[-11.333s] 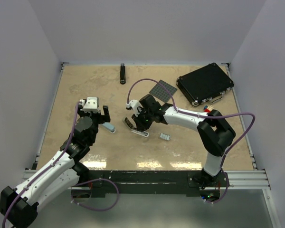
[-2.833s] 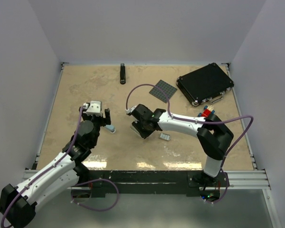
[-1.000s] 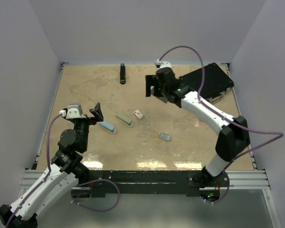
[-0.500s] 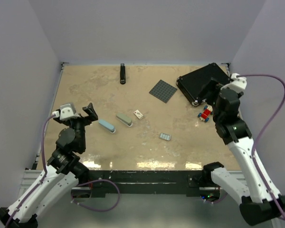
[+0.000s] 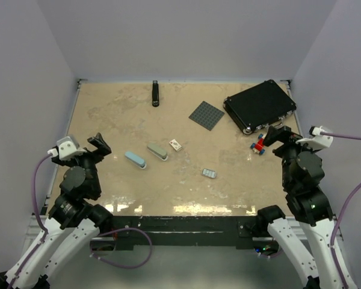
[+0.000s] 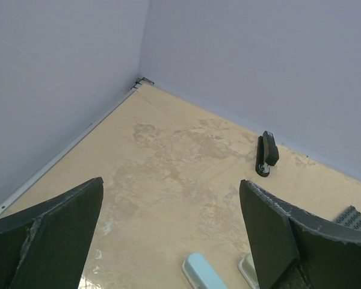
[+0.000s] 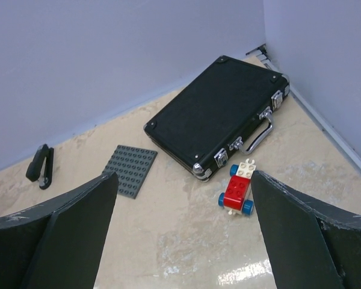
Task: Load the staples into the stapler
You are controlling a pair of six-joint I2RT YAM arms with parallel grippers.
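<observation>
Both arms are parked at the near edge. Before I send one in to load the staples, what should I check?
1. Left gripper open and empty: ok.
2. Right gripper open and empty: ok.
3. Stapler lying free, nothing on it: ok.
4. Pale blue part joined to the stapler: not ok; it lies well away from it.
5. White staple box and grey-blue tray lying free, each apart from the stapler: ok.
6. Staples already seated in the stapler: cannot tell; too small to see.
</observation>
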